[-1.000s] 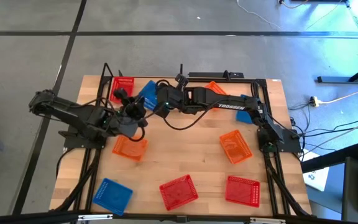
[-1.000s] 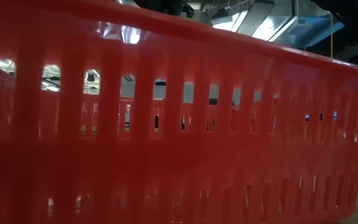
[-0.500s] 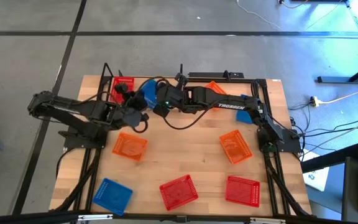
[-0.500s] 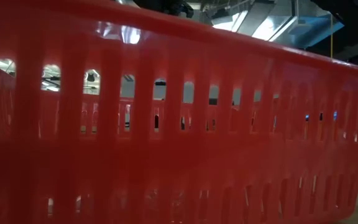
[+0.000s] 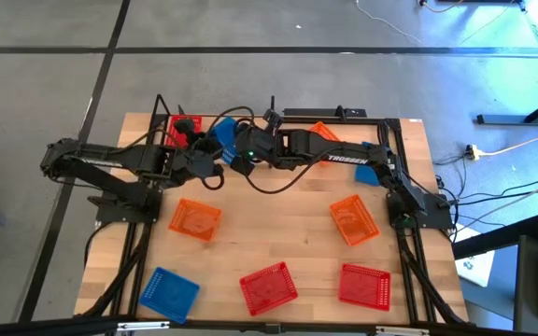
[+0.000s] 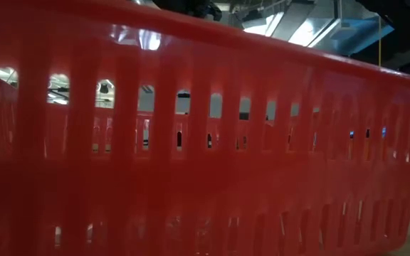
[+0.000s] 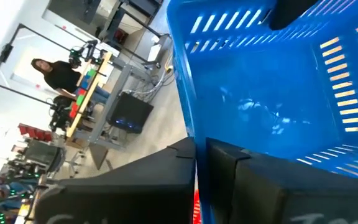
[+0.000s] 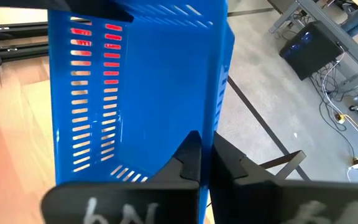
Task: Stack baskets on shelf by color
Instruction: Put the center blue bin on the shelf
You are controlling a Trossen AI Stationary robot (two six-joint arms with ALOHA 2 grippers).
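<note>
So both my grippers are clamped on the same blue basket (image 5: 220, 142) right now, up by the back-left of the table next to the red basket (image 5: 181, 131) on the shelf (image 5: 162, 126). Left gripper (image 7: 199, 163) pinches one wall, right gripper (image 8: 207, 155) pinches another. Worry: if the two arms pull differently, the thin plastic could twist or pop loose. And letting go too early drops it onto the red one, wrong color.

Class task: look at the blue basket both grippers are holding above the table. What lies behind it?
Through the slots of the blue basket, red shows: a red basket on the shelf. The left gripper and right gripper each pinch a wall. Solid walls hide the rest.
</note>
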